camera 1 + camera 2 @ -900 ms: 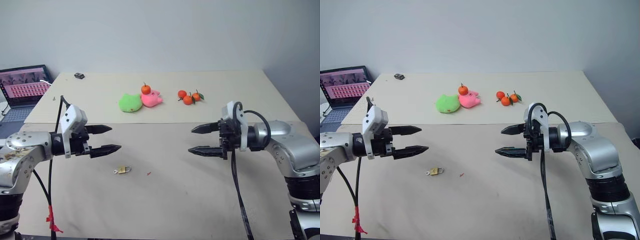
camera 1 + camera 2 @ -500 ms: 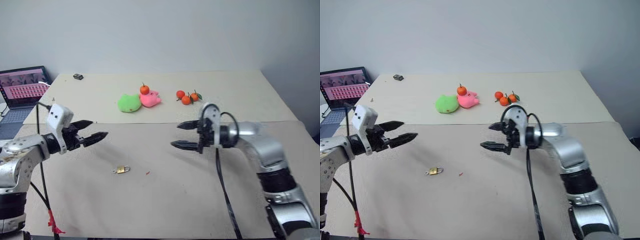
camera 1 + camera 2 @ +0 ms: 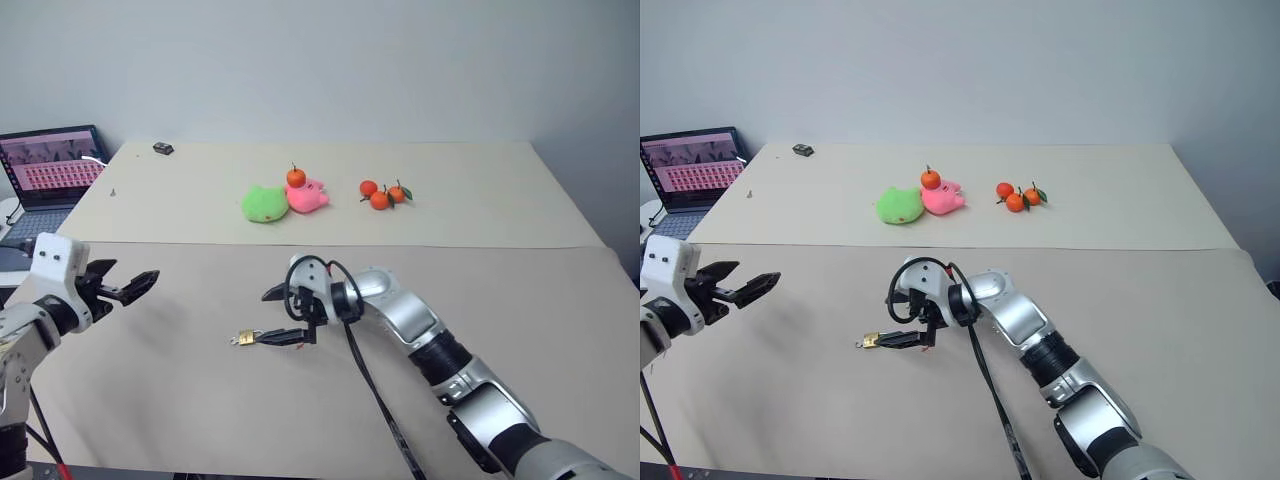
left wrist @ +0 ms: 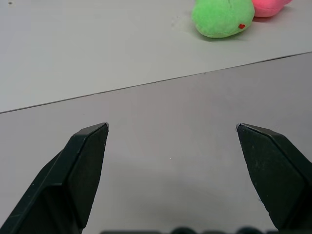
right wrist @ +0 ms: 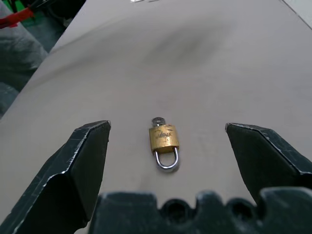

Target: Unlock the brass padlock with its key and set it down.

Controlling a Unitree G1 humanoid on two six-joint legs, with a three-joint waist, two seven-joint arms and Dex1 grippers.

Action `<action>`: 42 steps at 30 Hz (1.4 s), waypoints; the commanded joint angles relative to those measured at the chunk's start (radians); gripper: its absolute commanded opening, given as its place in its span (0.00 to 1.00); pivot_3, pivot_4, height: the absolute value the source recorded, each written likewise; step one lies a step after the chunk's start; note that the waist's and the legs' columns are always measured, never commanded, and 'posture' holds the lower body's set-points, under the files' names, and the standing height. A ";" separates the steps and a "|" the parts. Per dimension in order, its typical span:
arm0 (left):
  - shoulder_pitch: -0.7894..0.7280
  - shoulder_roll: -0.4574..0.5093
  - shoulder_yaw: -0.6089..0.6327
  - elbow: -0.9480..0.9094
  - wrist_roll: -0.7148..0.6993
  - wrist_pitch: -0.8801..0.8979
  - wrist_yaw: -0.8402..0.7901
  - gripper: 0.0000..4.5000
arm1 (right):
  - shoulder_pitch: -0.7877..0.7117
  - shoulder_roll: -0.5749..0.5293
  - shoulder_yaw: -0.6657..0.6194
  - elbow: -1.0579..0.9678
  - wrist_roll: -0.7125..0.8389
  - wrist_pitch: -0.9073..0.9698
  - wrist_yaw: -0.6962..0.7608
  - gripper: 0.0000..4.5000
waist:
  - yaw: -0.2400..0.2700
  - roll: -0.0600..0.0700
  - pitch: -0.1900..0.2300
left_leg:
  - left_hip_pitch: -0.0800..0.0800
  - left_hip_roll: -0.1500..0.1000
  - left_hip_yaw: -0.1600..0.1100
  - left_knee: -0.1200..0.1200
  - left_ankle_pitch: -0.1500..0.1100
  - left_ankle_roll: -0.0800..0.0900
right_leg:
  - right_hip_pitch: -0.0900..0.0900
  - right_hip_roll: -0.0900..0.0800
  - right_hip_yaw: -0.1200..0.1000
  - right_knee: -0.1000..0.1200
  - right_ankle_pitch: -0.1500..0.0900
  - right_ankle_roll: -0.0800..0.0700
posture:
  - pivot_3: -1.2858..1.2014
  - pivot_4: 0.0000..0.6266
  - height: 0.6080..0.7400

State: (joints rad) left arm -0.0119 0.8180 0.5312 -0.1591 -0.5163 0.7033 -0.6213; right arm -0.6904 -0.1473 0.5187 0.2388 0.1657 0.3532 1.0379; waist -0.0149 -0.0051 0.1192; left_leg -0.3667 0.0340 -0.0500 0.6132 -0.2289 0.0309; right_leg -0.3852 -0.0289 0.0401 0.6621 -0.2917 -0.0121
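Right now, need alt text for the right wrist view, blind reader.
A small brass padlock lies flat on the beige table, centred between the two wide-open black fingers of the right gripper. Its silvery shackle points toward the camera, and the key sticks out of its far end.

Silver jointed metal arms (image 3: 410, 322) are showing black segments. Looping black cables (image 3: 375, 390) are trailing from white-cased wrists (image 3: 52, 258) bearing tapered black fingers (image 3: 135, 285).

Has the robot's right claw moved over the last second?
Yes. The right gripper has swung across the table toward the robot's left and now hangs open next to the brass padlock, which lies where it was.
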 commanded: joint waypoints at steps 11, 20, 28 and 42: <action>0.025 0.006 0.063 -0.074 -0.012 0.033 0.023 1.00 | -0.054 0.160 0.008 0.287 -0.107 -0.190 -0.037 1.00 | -0.008 0.000 0.000 | 0.002 0.005 -0.001 -0.001 0.000 0.000 | -0.001 0.006 -0.002 0.003 0.000 -0.001 | 0.52 0.24 0.39; 0.025 0.005 0.067 -0.080 -0.008 0.041 0.029 1.00 | -0.099 0.244 -0.010 0.472 -0.159 -0.289 -0.053 1.00 | -0.026 -0.001 -0.001 | 0.001 0.004 -0.001 -0.001 0.000 -0.001 | -0.002 0.003 -0.002 0.003 0.001 -0.001 | 0.52 0.24 0.39; 0.028 0.007 0.075 -0.081 -0.007 0.043 0.029 1.00 | -0.092 0.253 -0.003 0.516 -0.183 -0.332 -0.040 0.84 | -0.028 -0.001 -0.001 | 0.002 0.004 -0.001 -0.001 0.000 -0.001 | -0.002 0.003 -0.002 0.003 0.001 -0.001 | 0.52 0.24 0.39; -0.075 0.015 -0.019 -0.006 -0.008 0.036 -0.020 1.00 | -0.071 0.176 -0.069 0.306 -0.163 -0.282 -0.039 0.21 | -0.026 -0.002 -0.001 | -0.001 0.003 -0.001 -0.001 0.000 -0.001 | -0.002 0.003 -0.002 0.003 0.001 -0.001 | 0.52 0.24 0.39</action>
State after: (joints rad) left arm -0.0516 0.8188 0.5254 -0.1727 -0.5166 0.7449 -0.6271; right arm -0.7534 0.0410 0.4966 0.6392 -0.0239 0.0505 1.0143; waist -0.0408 -0.0067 0.1178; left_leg -0.3675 0.0371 -0.0514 0.6126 -0.2285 0.0302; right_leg -0.3874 -0.0261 0.0379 0.6654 -0.2909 -0.0132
